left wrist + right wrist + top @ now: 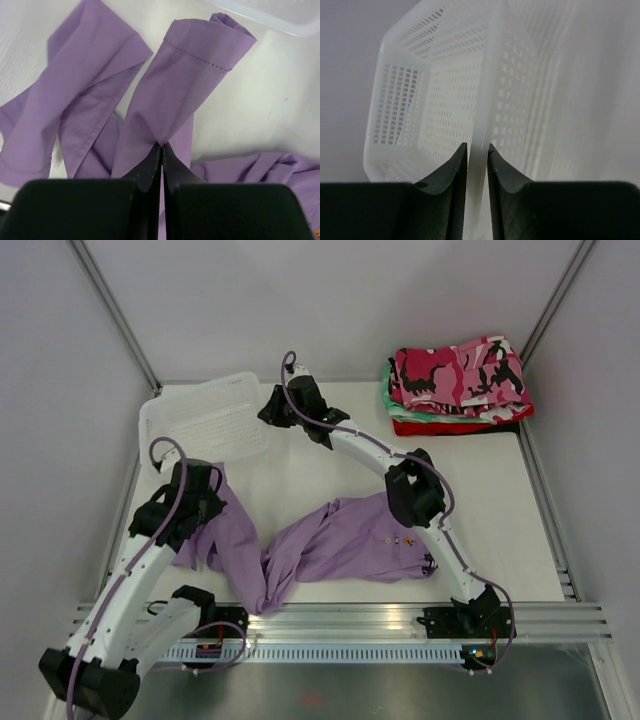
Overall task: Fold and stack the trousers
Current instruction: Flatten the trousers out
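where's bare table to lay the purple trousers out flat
Free: the right side of the table, between the folded stack and the near edge, right of the right arm. Crowded: the left side, with the basket and lilac trousers.

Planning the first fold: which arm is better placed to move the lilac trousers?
Left. The left gripper is shut on a leg of the trousers. The right gripper is farther back, its jaws around the basket rim, off the cloth.
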Available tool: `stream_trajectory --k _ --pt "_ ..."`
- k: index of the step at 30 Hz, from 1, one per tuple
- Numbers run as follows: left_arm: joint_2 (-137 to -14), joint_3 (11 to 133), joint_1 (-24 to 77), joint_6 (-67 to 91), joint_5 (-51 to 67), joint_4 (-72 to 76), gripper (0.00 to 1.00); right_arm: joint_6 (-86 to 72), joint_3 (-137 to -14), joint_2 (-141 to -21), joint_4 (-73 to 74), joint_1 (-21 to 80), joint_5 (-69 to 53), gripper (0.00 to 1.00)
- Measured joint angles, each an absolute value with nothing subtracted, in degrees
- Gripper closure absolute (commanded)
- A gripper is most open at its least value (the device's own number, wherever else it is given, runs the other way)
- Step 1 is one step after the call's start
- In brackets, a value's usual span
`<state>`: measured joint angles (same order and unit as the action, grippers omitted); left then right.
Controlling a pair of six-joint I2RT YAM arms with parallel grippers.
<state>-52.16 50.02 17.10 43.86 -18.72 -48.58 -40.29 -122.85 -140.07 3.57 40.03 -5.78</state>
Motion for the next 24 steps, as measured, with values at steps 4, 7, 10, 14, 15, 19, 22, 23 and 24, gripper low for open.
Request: stream_trajectory --k 4,7,10,14,15,19,22,23,24 --pt "-49.47 50.78 16.64 49.47 -22.87 -53.25 0.98 -39.22 -135.24 -147.63 4.91 39.18 -6.74 0.99" --pt "-52.69 50.63 16.27 52.6 -24.12 -56.12 0.98 -41.76 -134.21 -148.18 4.67 38.02 -7.42 1.0" --pt "-53.54 49.04 15.38 55.94 -24.43 -57.71 0.98 -44.62 -131.41 -148.16 3.44 37.06 -6.44 1.0" --pt "-52.97 46.76 12.25 60.93 -25.39 -59.86 0.98 -49.65 -130.23 -148.77 2.92 36.27 -4.08 1.0" --pt "-52.99 46.39 11.2 61.87 -25.45 -60.07 0.98 -51.0 -130.23 -148.92 2.26 36.21 -3.42 1.0" --pt "-53.25 45.76 6.9 62.76 -25.15 -59.48 0.96 -55.11 -130.23 -149.12 0.27 36.25 0.12 1.0" --pt "-54.68 45.76 4.78 62.74 -24.49 -58.06 0.96 -56.6 -131.63 -150.15 -0.86 36.32 1.98 1.0" --pt "-55.42 45.76 3.57 62.72 -23.49 -57.47 0.96 -57.08 -132.29 -150.82 -1.37 36.34 2.59 1.0" --pt "-56.23 45.76 2.37 62.72 -22.7 -56.99 0.95 -57.52 -132.73 -151.52 -2.0 36.36 3.03 1.0"
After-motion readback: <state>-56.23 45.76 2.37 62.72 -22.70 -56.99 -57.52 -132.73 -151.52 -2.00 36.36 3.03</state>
